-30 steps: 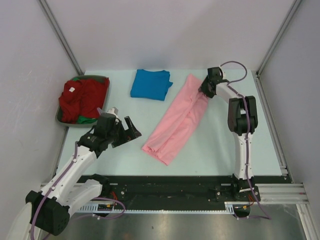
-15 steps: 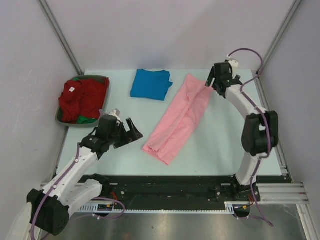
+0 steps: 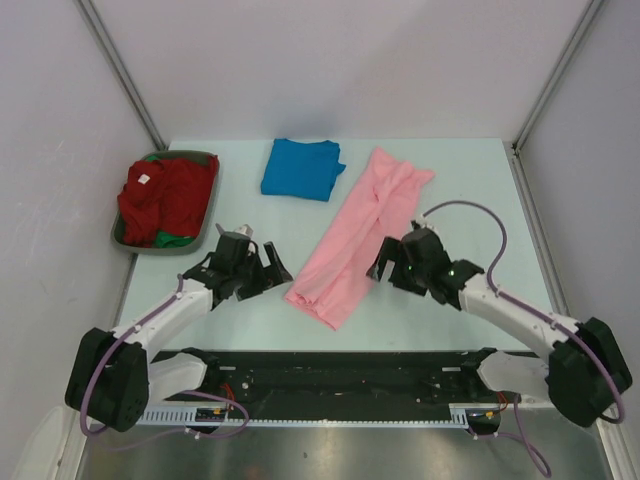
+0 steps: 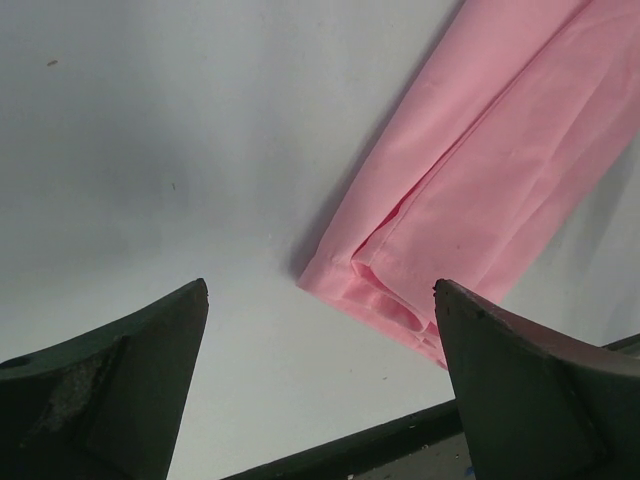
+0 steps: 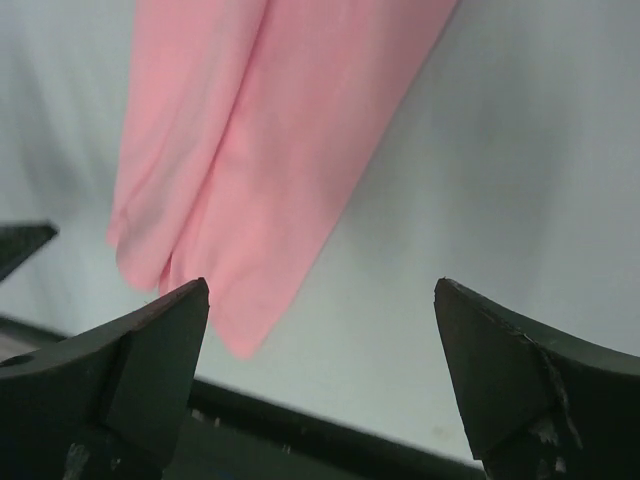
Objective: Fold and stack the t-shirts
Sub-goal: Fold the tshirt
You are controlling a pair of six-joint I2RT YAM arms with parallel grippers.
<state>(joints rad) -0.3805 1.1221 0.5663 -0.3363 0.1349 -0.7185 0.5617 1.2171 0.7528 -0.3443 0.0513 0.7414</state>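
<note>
Tabletop (image 3: 460, 200), left hand (image 3: 268, 274), right hand (image 3: 383, 265) (spread) flanking shirt (image 3: 362, 228)

No writing, brand or number can be read in any view. A small white tag (image 3: 143, 180) sits on the red t-shirt (image 3: 170, 196) in the tray (image 3: 213, 190), but it is too small to make out

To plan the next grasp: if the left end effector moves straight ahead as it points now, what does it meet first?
Probably the near folded end of the pink t-shirt, though depth is unclear.
</note>
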